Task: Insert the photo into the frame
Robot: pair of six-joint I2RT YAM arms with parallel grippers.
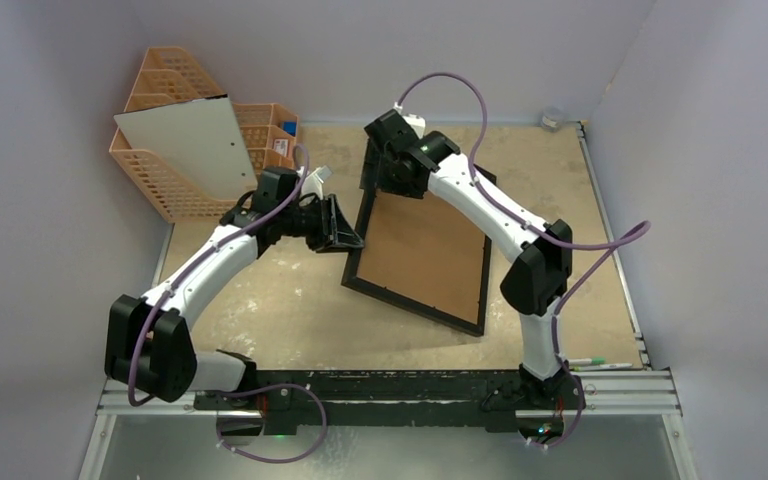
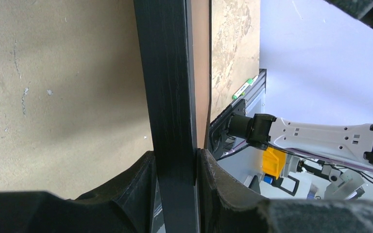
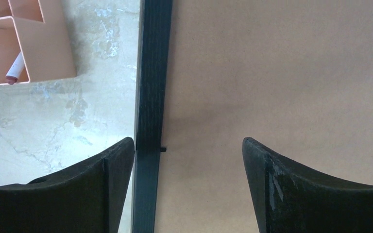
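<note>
top external: frame (image 1: 420, 255) showed its brown back, mid-bench
left gripper (image 1: 350, 238) pinched its left edge; right gripper (image 1: 378, 178) spread over its far corner

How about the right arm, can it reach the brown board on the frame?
Probably yes: the right gripper hangs open right above the brown board, with nothing in between.

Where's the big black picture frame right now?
In the overhead view the frame sits brown back up in the middle of the table, its left edge clamped by the left gripper, the right gripper open over its far end.
</note>
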